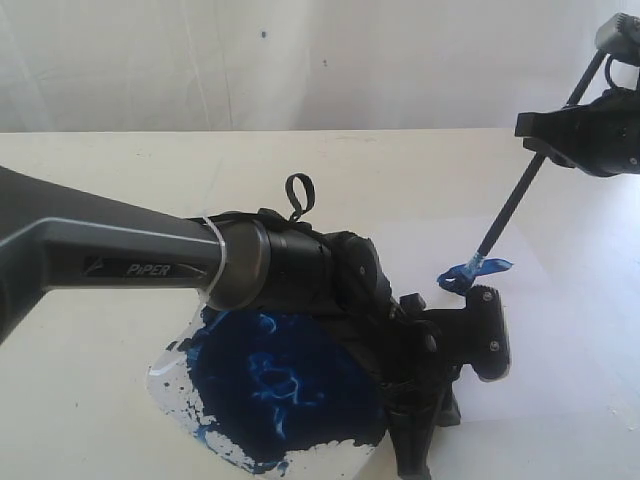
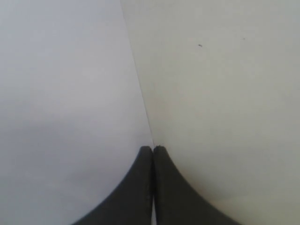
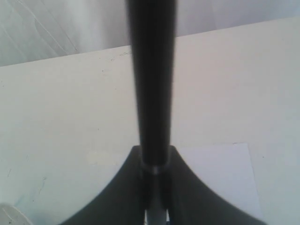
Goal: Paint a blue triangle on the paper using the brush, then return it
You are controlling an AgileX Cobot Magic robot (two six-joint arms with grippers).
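Note:
My right gripper (image 1: pixel 540 135) is raised at the far right, shut on the black handle of the brush (image 1: pixel 515 205). The brush slants down and its bristles touch bright blue strokes (image 1: pixel 470 272) on the white paper (image 1: pixel 560 330); I cannot tell if these strokes close into the blue triangle. In the right wrist view the brush handle (image 3: pixel 152 84) runs between the shut fingers of that gripper (image 3: pixel 153 157), with the paper (image 3: pixel 220 173) below. My left gripper (image 1: pixel 412 462) points down at the paper's near edge. The left wrist view shows it (image 2: pixel 153 148) shut and empty, tips on the edge of the paper (image 2: pixel 65 93).
A clear tray (image 1: pixel 175 365) with a large dark-blue paint puddle (image 1: pixel 280 380) lies at the front, partly under my left arm (image 1: pixel 150 260). The cream table (image 1: pixel 100 160) runs back to a white backdrop (image 1: pixel 200 60).

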